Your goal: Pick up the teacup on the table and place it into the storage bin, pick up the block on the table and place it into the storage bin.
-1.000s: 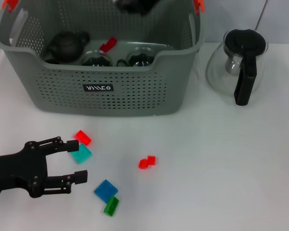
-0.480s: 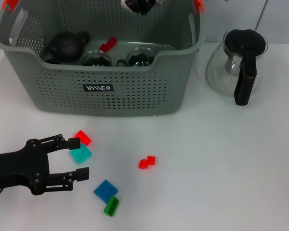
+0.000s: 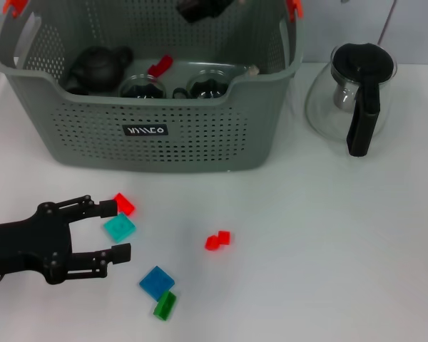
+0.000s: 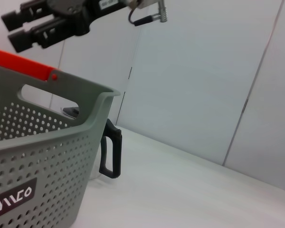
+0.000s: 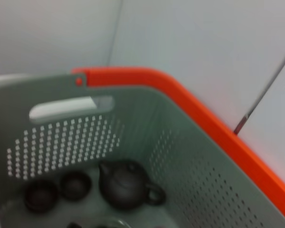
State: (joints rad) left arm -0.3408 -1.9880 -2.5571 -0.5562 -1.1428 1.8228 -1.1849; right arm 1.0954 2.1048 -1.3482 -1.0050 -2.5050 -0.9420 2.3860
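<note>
The teal block (image 3: 119, 227) was a small flat glossy square lying on the white table (image 3: 307, 249) at lower left of the head view. It sat well below the two black fingers of the left gripper (image 3: 112, 229), whose tips stood apart above the table; neither tip touched it. A red block (image 3: 123, 204) lay just beyond the teal one. Lower down, a blue block (image 3: 157, 281) and a green block (image 3: 165, 306) lay touching, and a red-orange piece (image 3: 217, 240) sat alone near the frame's centre.

The bin (image 3: 150, 135) filled the upper left: grey-green plastic, rounded corners, walls dotted with round holes, orange clips on the rim and a black label in front. Inside it lay a dark matte teapot (image 3: 96, 68), two dark cups (image 3: 143, 87) and a red piece (image 3: 160, 65).

The right gripper (image 4: 26, 28) hung over the bin at the top edge; the left wrist view showed its fingers slightly apart and empty. A clear glass jug (image 3: 349, 96) with black lid and handle stood at upper right.
</note>
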